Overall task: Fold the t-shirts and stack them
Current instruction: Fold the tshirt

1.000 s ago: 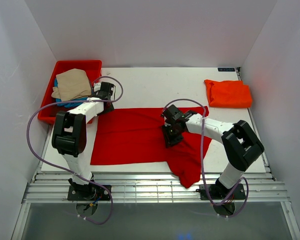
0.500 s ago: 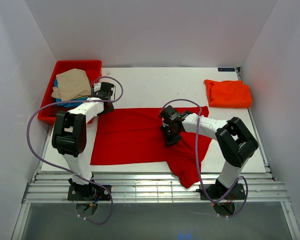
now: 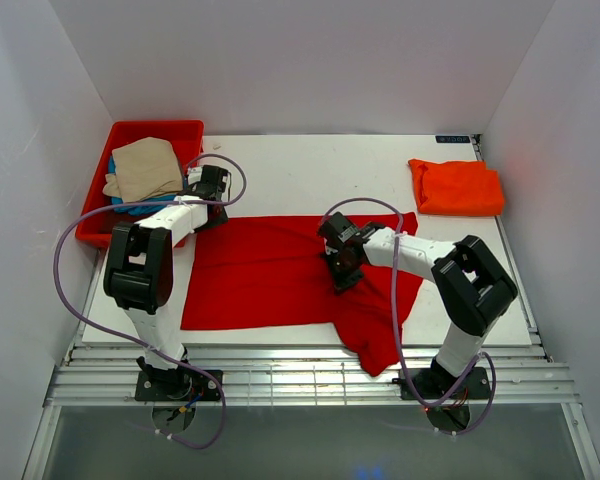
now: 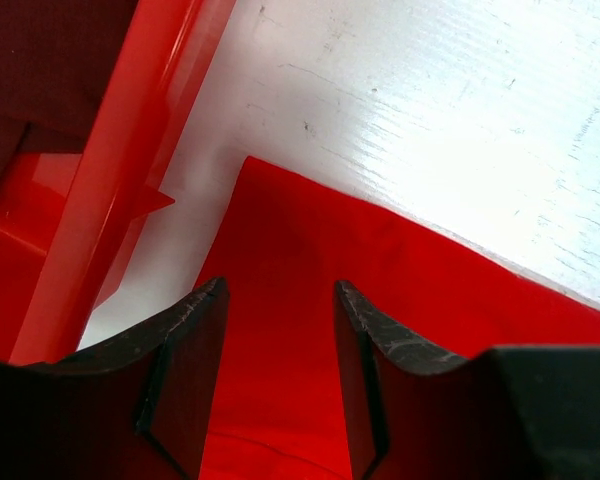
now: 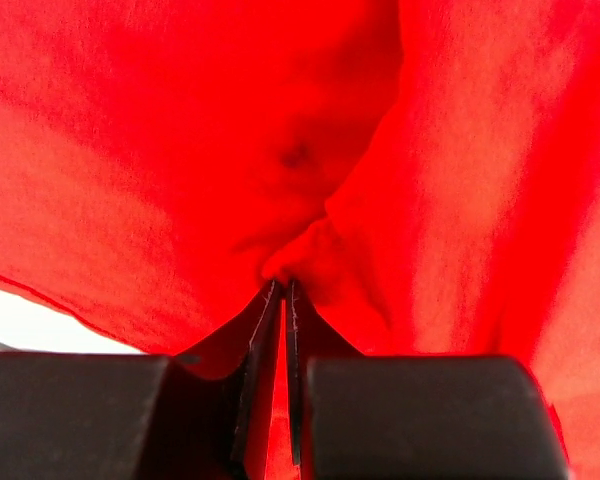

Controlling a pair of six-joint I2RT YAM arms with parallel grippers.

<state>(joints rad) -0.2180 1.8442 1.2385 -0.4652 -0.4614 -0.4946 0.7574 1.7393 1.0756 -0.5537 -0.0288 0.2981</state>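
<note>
A bright red t-shirt [image 3: 260, 275] lies spread across the white table, its lower right part hanging over the near edge. My right gripper [image 3: 342, 278] sits low on the shirt's middle and is shut on a small pinched ridge of red cloth [image 5: 310, 255]; in the right wrist view its jaws [image 5: 283, 285] are almost touching. My left gripper [image 3: 211, 216] stands open over the shirt's far left corner [image 4: 280, 230], with its fingers [image 4: 195, 330] either side of the cloth and nothing gripped. An orange-red t-shirt [image 3: 457, 187] lies folded at the far right.
A rigid red tray [image 3: 155, 127] at the far left holds a beige t-shirt [image 3: 145, 168] over a blue one [image 3: 130, 209]. The tray's wall [image 4: 130, 150] stands close beside my left gripper. White walls enclose the table on three sides.
The right gripper has closed down on a fold of the red shirt, after shifting slightly left. The left arm has not moved.
</note>
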